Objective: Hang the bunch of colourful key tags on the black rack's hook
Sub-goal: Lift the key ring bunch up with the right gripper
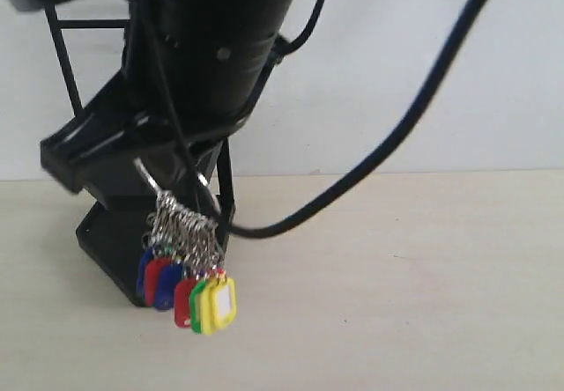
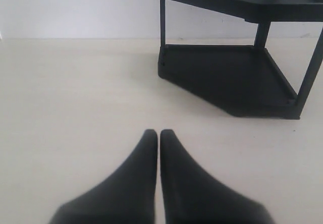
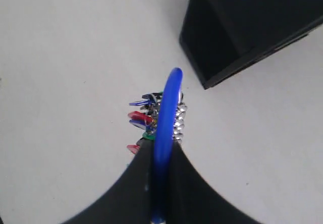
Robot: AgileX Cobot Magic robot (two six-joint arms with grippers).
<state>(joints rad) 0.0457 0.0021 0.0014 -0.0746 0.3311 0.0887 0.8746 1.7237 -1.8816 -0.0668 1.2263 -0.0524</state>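
Right end effector (image 3: 161, 151), pinching key tag bunch (image 3: 166, 107)

The tabletop (image 2: 75, 82) is pale, cream-coloured and bare of pattern, and it meets a white wall at its far edge. The black rack (image 2: 227, 82) stands on it, upright, its lower tray resting on the surface. It is ahead of the left fingers (image 2: 144, 178), well apart, and near the right fingers (image 3: 136, 188), its lower tray below them.
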